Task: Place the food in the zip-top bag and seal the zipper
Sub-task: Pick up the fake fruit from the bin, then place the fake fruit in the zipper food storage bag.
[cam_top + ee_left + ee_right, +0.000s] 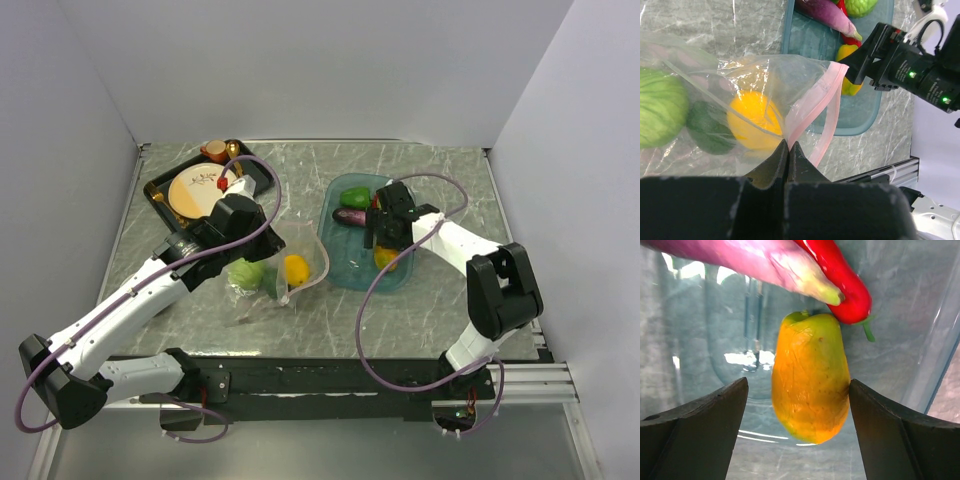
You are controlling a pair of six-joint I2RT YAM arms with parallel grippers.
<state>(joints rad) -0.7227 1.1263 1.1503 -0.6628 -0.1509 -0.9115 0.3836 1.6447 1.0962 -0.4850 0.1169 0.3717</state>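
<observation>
In the left wrist view, the left end effector (788, 148) is clenched on the edge of the clear bag (765, 75), right beside the pink zipper (812, 100), which gapes unsealed. Just ahead, inside the bag, sit a lemon (752, 120) and green balls (660, 107).

In the right wrist view, the right end effector (797, 385) is spread wide, with its fingers either side of the mango (810, 375) and not closed on it. The chili (840, 275) and eggplant (755, 260) lie just beyond, in the teal tub (920, 315).

From above, a pepper (353, 197) lies farther past that end effector, and the tub and bag sit side by side on the counter (440, 170).

We judge the job is about half done: five pieces are not yet bagged and the zipper is not yet sealed.
</observation>
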